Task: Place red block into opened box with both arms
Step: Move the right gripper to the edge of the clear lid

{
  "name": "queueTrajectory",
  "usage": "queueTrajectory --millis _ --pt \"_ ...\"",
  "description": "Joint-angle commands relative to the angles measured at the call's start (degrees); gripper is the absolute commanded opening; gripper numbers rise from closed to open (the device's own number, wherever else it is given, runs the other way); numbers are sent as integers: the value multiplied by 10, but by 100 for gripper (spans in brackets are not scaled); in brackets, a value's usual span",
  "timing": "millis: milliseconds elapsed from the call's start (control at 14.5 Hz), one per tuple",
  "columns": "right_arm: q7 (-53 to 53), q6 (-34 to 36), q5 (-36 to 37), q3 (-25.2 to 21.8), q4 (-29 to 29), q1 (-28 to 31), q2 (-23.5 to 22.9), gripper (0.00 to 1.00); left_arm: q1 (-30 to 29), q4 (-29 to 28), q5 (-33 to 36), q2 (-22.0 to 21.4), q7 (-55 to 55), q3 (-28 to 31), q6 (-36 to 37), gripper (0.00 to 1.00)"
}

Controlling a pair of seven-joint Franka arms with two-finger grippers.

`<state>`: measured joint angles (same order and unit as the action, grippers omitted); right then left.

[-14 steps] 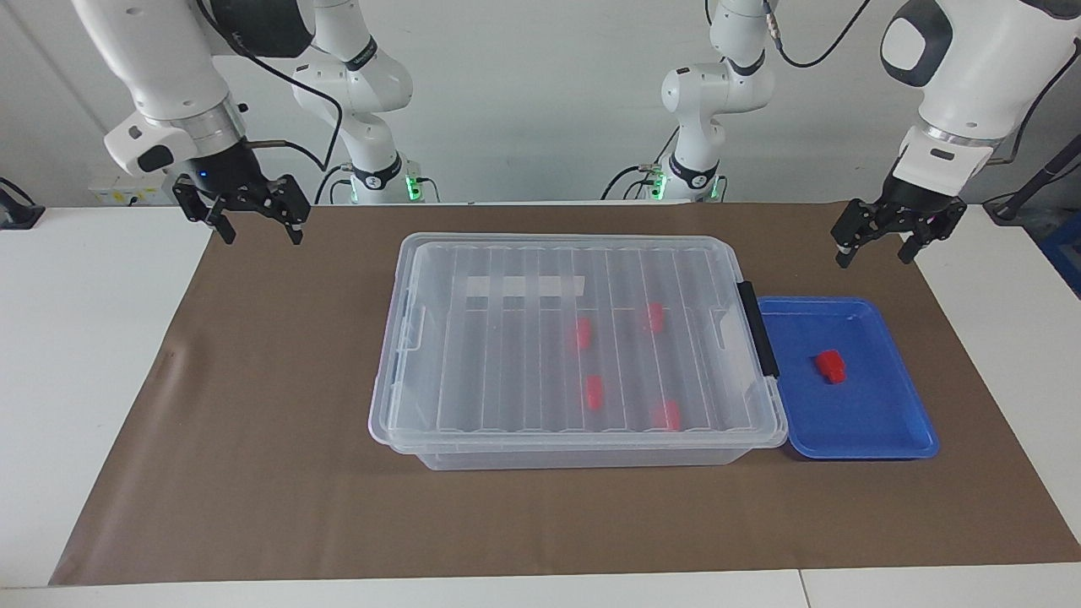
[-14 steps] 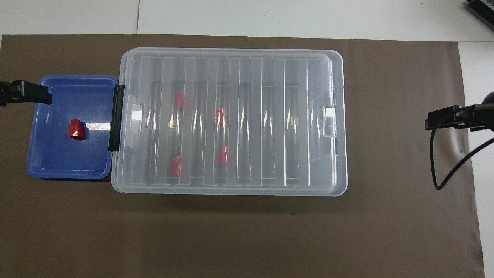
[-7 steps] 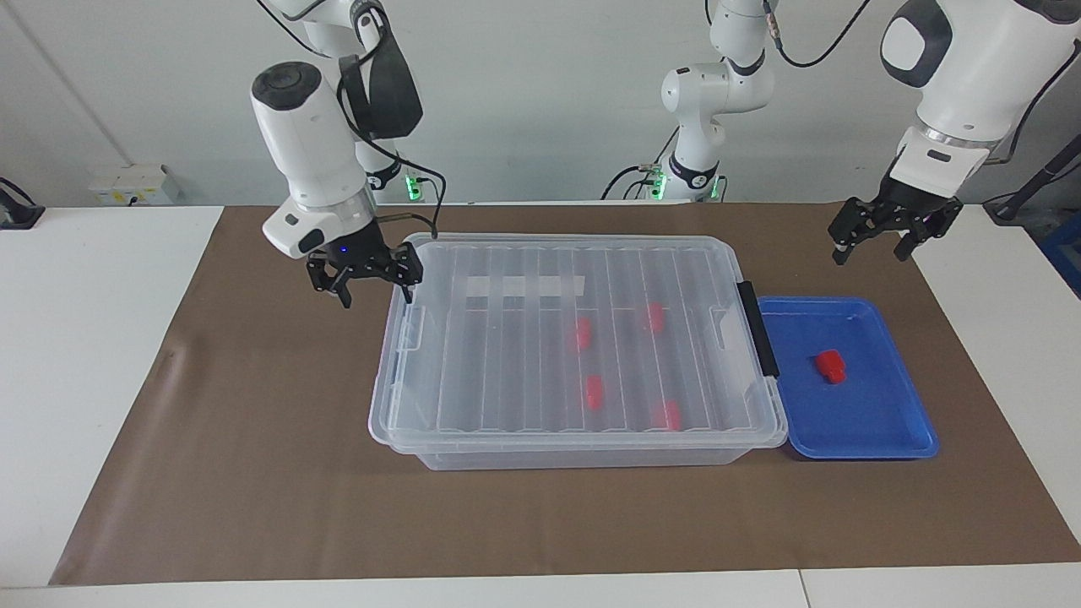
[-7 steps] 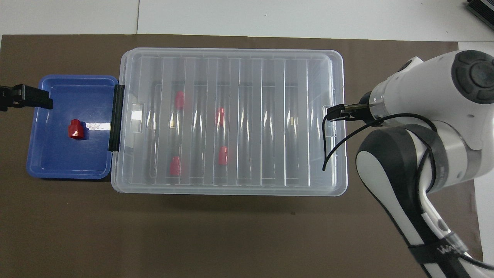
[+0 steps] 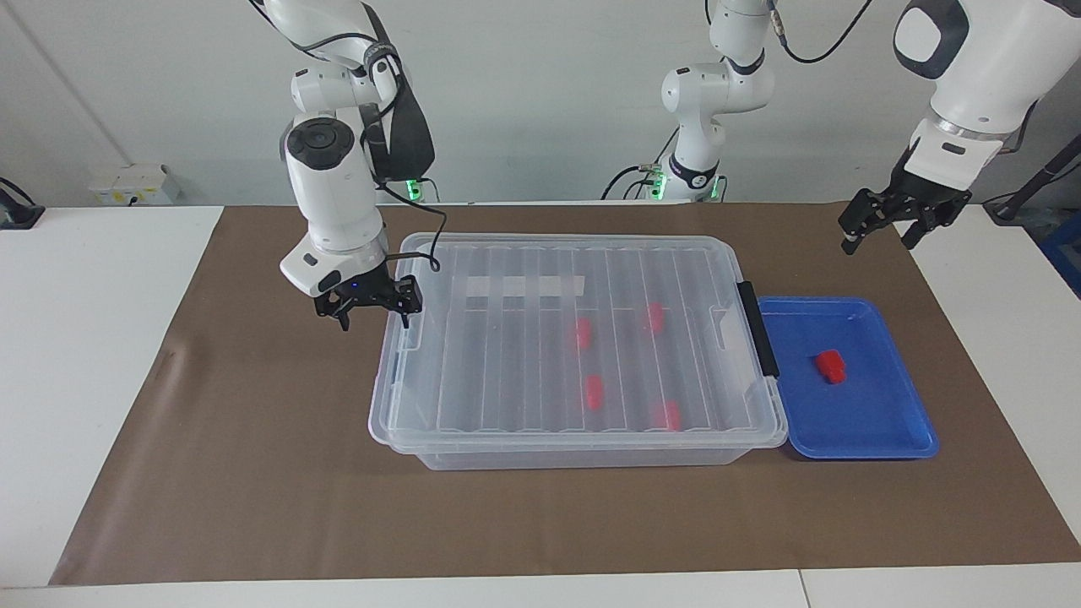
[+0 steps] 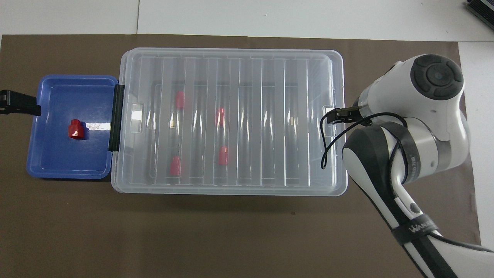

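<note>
One red block (image 5: 831,366) (image 6: 76,129) lies in the blue tray (image 5: 878,426) (image 6: 58,164). The box (image 5: 490,371) (image 6: 270,77) is a clear bin with its ribbed lid on, and several more red blocks (image 5: 594,393) show through the lid. My right gripper (image 5: 372,314) (image 6: 334,116) is open and hangs low over the end of the box toward the right arm's end of the table, by the lid's clasp. My left gripper (image 5: 880,236) (image 6: 23,108) is open in the air over the mat beside the tray.
A black handle (image 5: 757,328) (image 6: 116,117) runs along the box's end where the tray butts against it. A brown mat (image 5: 253,473) covers the table under both. A loose black cable (image 6: 326,150) from the right wrist hangs over the lid.
The right arm has swung in from its end of the table to the box's end and dropped lower. The left gripper has drifted away from the tray.
</note>
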<state>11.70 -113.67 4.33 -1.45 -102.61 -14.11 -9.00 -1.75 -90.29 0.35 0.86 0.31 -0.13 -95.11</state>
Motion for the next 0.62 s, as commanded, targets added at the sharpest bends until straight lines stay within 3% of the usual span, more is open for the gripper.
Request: queueTrajectory --millis 0,414,553 --pt "2 -9 16 0 -21 7 12 100 -4 -21 -6 -18 -6 -2 0 100" --pt "12 -16 66 -2 -21 12 8 100 -12 -41 -3 -25 -22 -2 -15 100" --pt "19 -15 94 -2 -21 21 8 100 -20 -104 -3 -51 -37 -2 -86 100"
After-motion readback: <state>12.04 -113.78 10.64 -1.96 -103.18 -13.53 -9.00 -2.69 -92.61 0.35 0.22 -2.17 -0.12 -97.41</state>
